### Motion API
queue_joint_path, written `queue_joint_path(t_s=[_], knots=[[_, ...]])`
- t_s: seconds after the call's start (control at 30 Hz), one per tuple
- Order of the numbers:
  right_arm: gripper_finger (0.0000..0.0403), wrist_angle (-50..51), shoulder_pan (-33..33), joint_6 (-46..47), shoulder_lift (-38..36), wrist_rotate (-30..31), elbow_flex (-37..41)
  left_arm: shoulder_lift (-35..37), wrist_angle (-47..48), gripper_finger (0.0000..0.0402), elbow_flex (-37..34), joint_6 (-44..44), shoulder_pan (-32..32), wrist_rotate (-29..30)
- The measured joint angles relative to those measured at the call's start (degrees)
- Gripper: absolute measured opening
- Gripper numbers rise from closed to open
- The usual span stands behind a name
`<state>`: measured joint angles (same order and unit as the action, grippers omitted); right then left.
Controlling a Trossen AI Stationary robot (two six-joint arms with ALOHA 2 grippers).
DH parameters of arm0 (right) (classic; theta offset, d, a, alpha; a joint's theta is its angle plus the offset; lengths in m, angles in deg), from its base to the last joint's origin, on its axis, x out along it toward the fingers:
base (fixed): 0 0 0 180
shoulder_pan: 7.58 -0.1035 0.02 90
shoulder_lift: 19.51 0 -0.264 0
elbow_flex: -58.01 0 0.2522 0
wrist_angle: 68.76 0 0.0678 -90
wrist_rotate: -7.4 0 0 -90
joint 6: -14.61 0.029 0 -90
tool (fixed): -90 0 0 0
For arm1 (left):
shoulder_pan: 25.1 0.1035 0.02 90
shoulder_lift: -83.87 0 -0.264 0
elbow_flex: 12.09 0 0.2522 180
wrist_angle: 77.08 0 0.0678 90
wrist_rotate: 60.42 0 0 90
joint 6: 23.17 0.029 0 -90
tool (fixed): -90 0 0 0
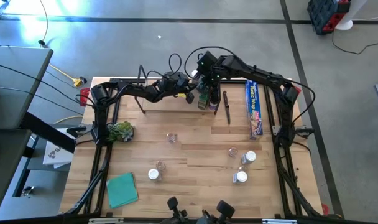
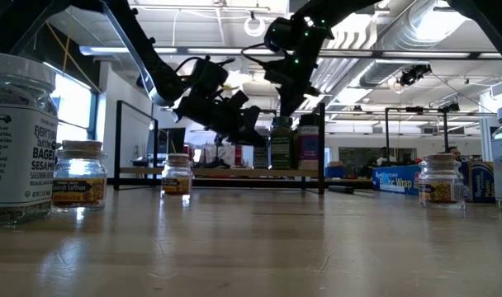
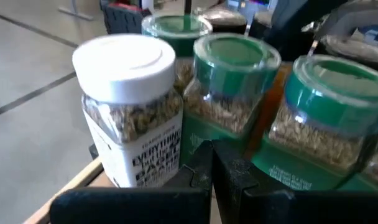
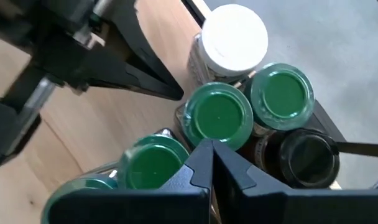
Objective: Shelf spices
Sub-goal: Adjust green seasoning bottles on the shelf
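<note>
The shelf (image 1: 170,104) stands at the table's far side, a light-wood board with black wire frames. On its right part several spice jars are clustered: one with a white lid (image 3: 124,59), several with green lids (image 4: 217,115) and one with a dark lid (image 4: 307,155). My left gripper (image 3: 209,163) is shut and nearly level, its tips at the sides of the white-lidded jar and a green-lidded jar (image 3: 235,59). My right gripper (image 4: 211,155) is shut and slants down over the cluster, its tips just above a green lid's near edge. My left gripper's shut fingertips (image 3: 204,152) stand at the gap between the white-lidded jar and the green-lidded jar, coming level from the table's left; I cannot tell whether they touch. My right gripper's shut fingertips (image 4: 207,149) point down at the rim of the green lid (image 4: 215,134); I cannot tell whether they touch it.
Loose jars stand on the table's middle and near part (image 1: 171,137) (image 1: 154,175) (image 1: 249,157) (image 1: 240,177). A blue wrap box (image 1: 255,109) lies at the right, a green leafy bunch (image 1: 120,130) at the left, and a teal cloth (image 1: 122,190) at the near left.
</note>
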<state>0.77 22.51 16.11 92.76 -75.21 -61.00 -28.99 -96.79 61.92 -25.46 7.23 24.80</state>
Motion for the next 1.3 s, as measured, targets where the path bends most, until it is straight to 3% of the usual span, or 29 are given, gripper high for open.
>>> queue_joint_path(t_s=[1.3], knots=[[0.0, 1.2, -0.9, -0.3, 0.0, 0.6, 0.0, -1.8, -4.8, 0.0, 0.0, 1.9, 0.0, -0.5]])
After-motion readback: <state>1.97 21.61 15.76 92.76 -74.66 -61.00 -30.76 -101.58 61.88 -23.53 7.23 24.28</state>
